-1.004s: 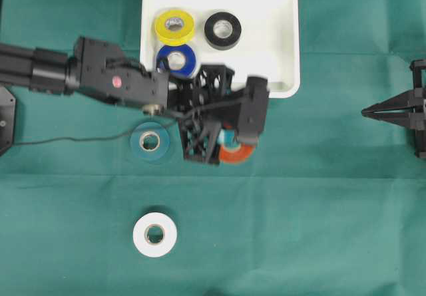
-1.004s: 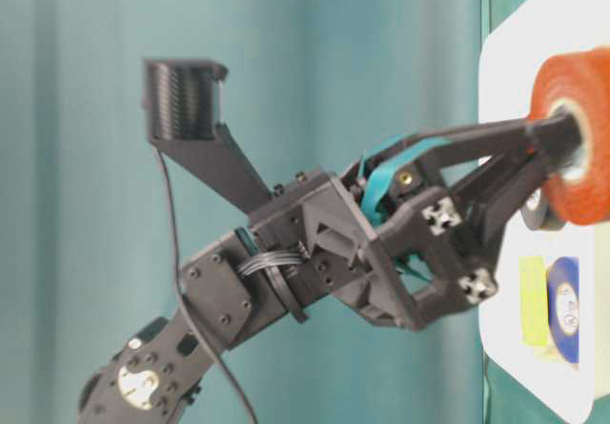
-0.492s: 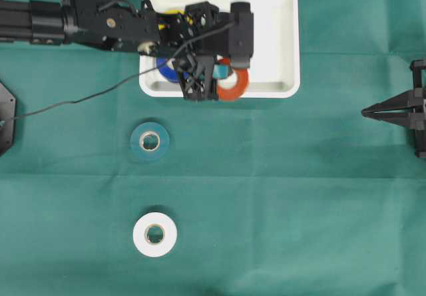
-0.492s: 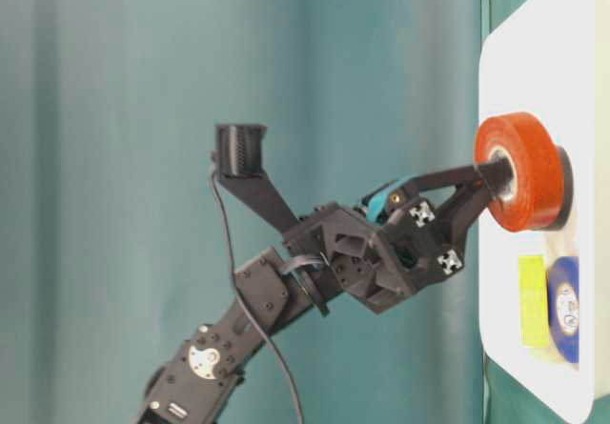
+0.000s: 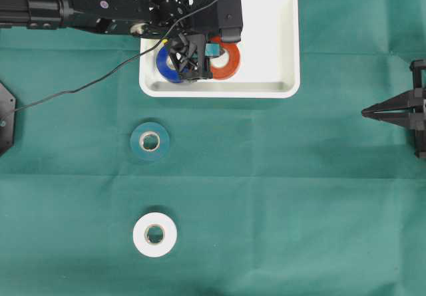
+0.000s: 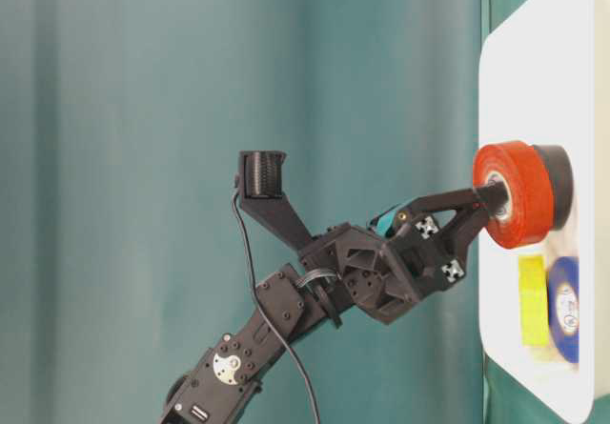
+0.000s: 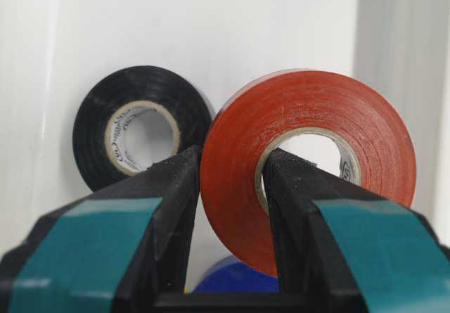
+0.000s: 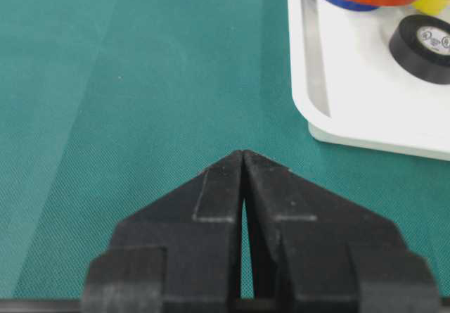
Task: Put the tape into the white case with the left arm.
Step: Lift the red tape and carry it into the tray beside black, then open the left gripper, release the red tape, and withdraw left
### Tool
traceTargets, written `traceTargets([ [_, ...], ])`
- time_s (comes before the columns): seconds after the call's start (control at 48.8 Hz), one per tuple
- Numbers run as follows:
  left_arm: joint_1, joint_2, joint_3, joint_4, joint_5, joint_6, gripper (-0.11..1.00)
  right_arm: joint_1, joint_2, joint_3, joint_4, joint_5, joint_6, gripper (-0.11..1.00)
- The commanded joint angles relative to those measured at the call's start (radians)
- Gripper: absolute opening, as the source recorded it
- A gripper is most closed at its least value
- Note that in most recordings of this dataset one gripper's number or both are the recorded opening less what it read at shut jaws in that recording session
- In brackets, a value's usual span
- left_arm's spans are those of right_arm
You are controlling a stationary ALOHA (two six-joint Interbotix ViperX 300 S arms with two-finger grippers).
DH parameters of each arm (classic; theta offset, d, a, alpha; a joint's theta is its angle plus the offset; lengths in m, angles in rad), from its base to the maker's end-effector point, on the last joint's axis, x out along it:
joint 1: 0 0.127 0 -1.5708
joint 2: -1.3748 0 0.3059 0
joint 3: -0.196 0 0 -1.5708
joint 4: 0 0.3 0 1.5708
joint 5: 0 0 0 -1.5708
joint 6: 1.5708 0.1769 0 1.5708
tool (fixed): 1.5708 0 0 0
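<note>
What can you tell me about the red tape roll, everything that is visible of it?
The red tape roll is a glossy orange-red ring of wound tape with a pale inner core. The left gripper is shut on one side of the ring, one finger outside it, the other through its hole. The roll is over the white case, seemingly above its floor, next to the blue roll and in front of the black roll.

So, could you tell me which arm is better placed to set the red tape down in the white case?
Left. Its claw already grips the red tape over the white case; the right claw sits shut far off at the side.
</note>
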Motion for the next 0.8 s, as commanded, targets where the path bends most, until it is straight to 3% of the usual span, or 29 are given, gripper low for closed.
traceTargets([
  [0.0,0.002,-0.017,-0.014,0.002,-0.012,0.002,0.26,-0.002,0.008,-0.012,0.000,-0.009,0.002,-0.09],
  [0.287,0.003,-0.003,-0.011,0.002,-0.012,-0.005,0.27,-0.002,0.008,-0.012,0.000,-0.009,0.002,-0.09],
  [0.328,0.003,-0.006,-0.011,0.002,-0.012,-0.003,0.34,-0.002,0.008,-0.012,0.000,-0.009,0.002,-0.09],
  [0.492,0.003,-0.011,-0.009,0.002,-0.012,-0.002,0.83,-0.002,0.008,-0.012,0.000,-0.009,0.002,-0.09],
  [0.553,0.002,-0.012,-0.006,0.002,-0.012,-0.002,0.95,-0.002,0.008,-0.012,0.000,-0.009,0.002,-0.09],
  [0.779,0.002,-0.035,0.011,0.002,-0.012,-0.005,0.97,-0.002,0.006,-0.012,0.000,-0.009,0.002,-0.09],
])
